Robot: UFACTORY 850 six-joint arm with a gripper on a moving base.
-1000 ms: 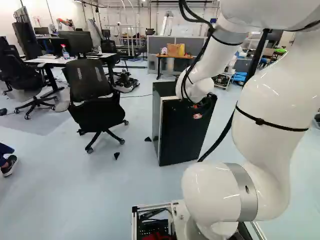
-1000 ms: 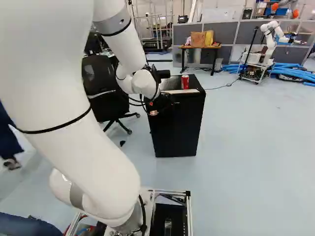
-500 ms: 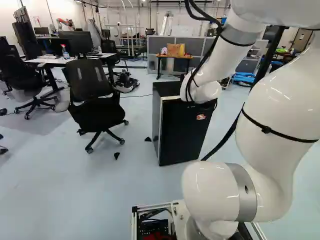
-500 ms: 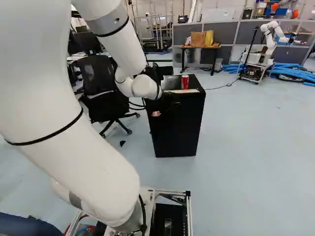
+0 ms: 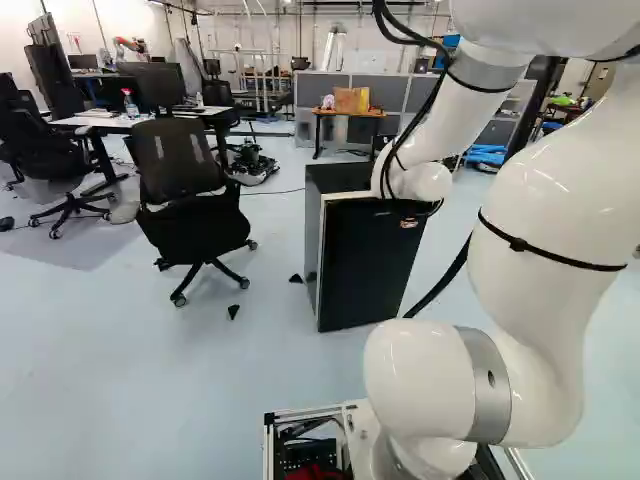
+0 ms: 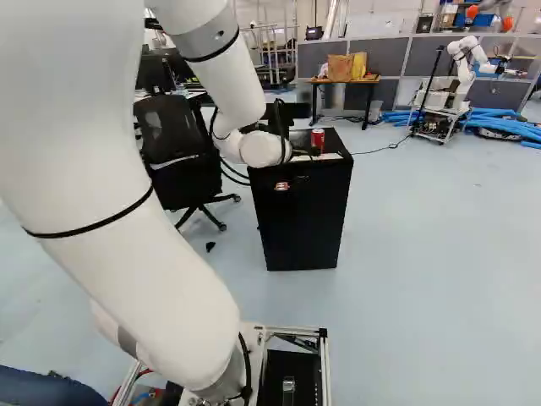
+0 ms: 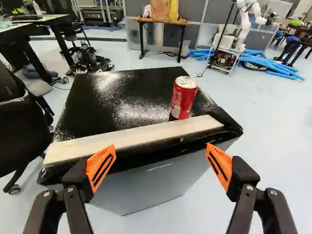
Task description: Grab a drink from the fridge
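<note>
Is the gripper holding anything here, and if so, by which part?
Nothing is held: the gripper stands open, its orange pads wide apart. The can stands on the fridge, ahead of it.

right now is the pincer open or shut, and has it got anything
Pincer: open, holding nothing; the red can stands ahead of it on the fridge.

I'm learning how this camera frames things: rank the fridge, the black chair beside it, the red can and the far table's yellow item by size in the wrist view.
1. Fridge
2. Black chair, only partly in view
3. Red can
4. Yellow item
</note>
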